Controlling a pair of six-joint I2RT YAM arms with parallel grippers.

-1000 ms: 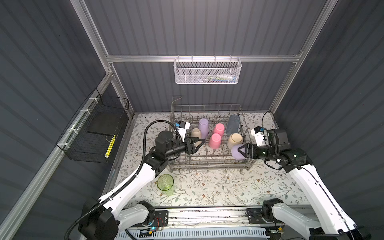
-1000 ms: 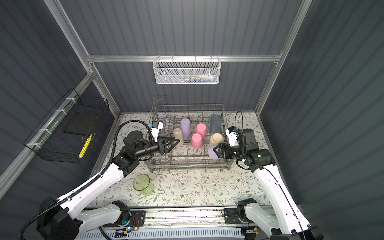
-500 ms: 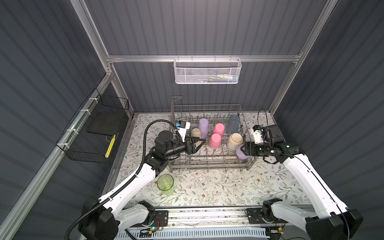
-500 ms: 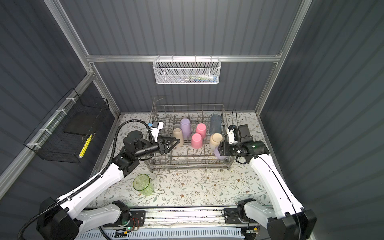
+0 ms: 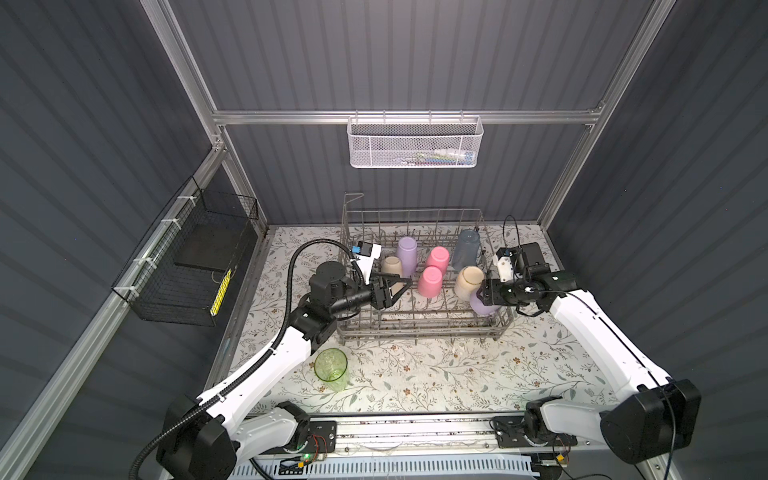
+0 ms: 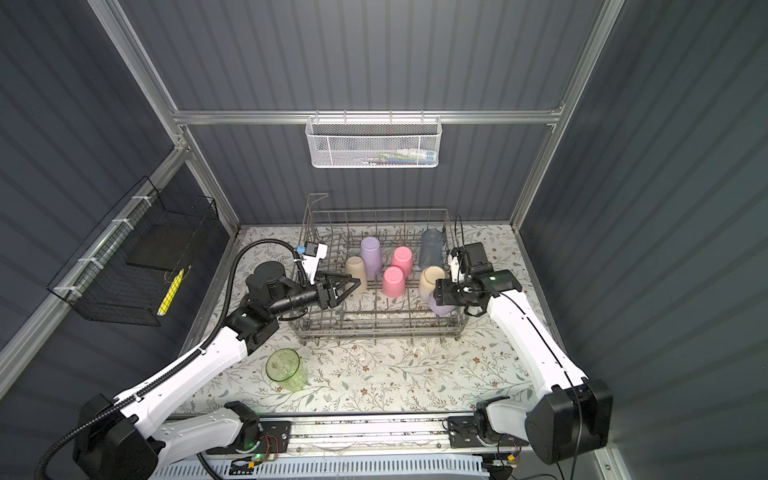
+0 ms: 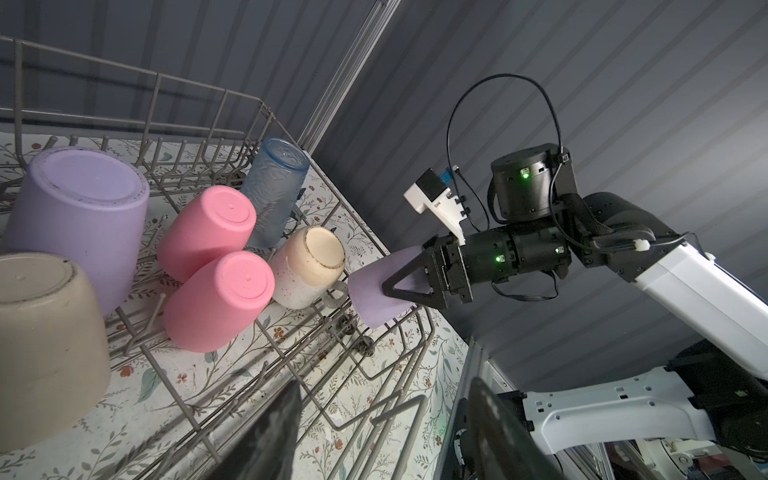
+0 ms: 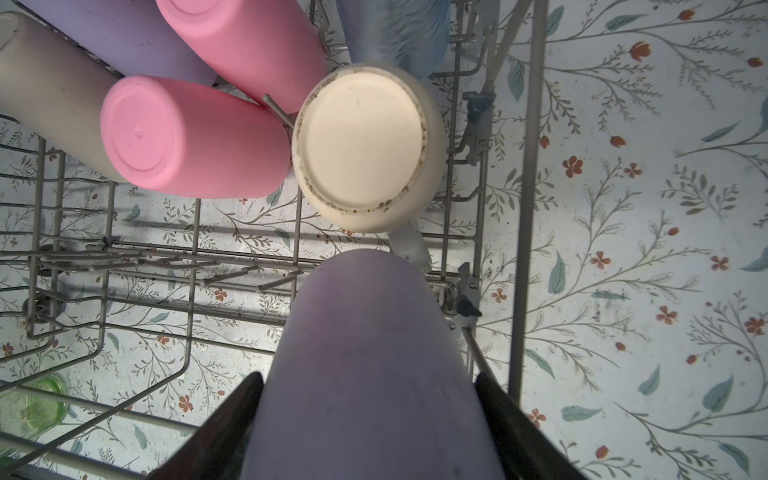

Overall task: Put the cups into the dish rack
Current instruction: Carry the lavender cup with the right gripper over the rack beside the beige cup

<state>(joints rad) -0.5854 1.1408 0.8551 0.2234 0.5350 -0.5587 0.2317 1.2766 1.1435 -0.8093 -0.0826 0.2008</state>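
Six cups sit bottoms-up in the dish rack (image 5: 415, 330) in both top views, so most of the job looks done. Number seven, a lilac cup (image 5: 482, 305), is clamped in the right gripper (image 5: 485, 293) at the rack's front right corner, just beside the cream cup (image 5: 468, 281). Compared with a second ago, the right arm has swung its elbow round and the cup has sunk a touch lower into that corner, so the placing step seems nearly over. The left gripper (image 6: 347, 286) has barely budged. It hangs over the left side of the rack near the beige cup (image 6: 356, 270), jaws apart, holding nothing. The green cup (image 6: 284, 368) stands upright on the table (image 6: 415, 374) out in front of the rack, well apart from both grippers.

Left wrist view: a nice side-on look at the right gripper (image 7: 386, 286) grasping the lilac cup (image 7: 370, 299). The cup is tilted, with its lower edge dipping behind the rack's top wires, close to the cream cup (image 7: 309, 266). The left gripper's own fingers (image 7: 270, 436) stand wide with only rack wire between them.

Right wrist view: the lilac cup (image 8: 365, 353) fills the gap between the two fingers (image 8: 232, 424). It points at the cream cup (image 8: 365, 149) and doesn't seem to touch it. The green cup (image 8: 25, 411) peeks in through the wires.

Once this one is let go, only the green cup is left, and that's probably the left arm's pickup.
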